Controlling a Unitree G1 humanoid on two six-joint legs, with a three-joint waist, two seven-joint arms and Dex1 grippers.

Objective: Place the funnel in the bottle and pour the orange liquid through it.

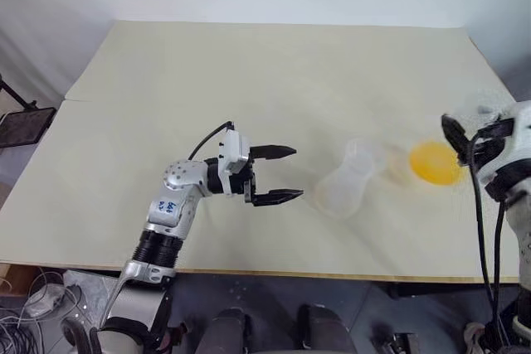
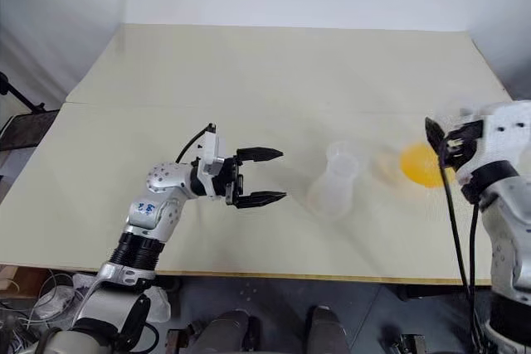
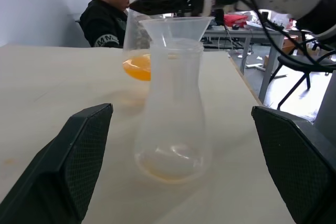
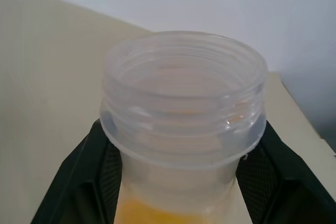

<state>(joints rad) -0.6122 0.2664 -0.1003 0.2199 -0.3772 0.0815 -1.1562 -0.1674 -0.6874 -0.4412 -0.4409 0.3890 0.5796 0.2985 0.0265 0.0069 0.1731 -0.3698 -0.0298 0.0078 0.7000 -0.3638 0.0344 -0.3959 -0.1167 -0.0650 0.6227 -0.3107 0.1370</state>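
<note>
Pale cream covered the wide surface, with white walls behind it and dark clutter on the floor below its near edge. Toward 6 o'clock from the surface's centre, the left claw lay nearly level, its two black fingers spread well apart and clasping nothing, aimed toward 3 o'clock. Just beyond those fingertips, in that same 3 o'clock direction, stood the bottle, clear and faintly frosted, upright on the surface. In the left wrist view the funnel sat in the bottle's neck, its clear cone flaring above the rim. The bottle's base there showed only a faint tint.

Further toward 3 o'clock, near the surface's right edge, the right claw was clamped on the neck of a second clear flask, one black finger on each side just under its threaded mouth. The orange liquid showed as a bright disc in that flask in the head views, just beside the bottle, and as a yellow-orange band low in the right wrist view. Whether the flask rested on the surface or hung above it could not be told.

Behind the surface, in the left wrist view, a person in dark clothing sat.
</note>
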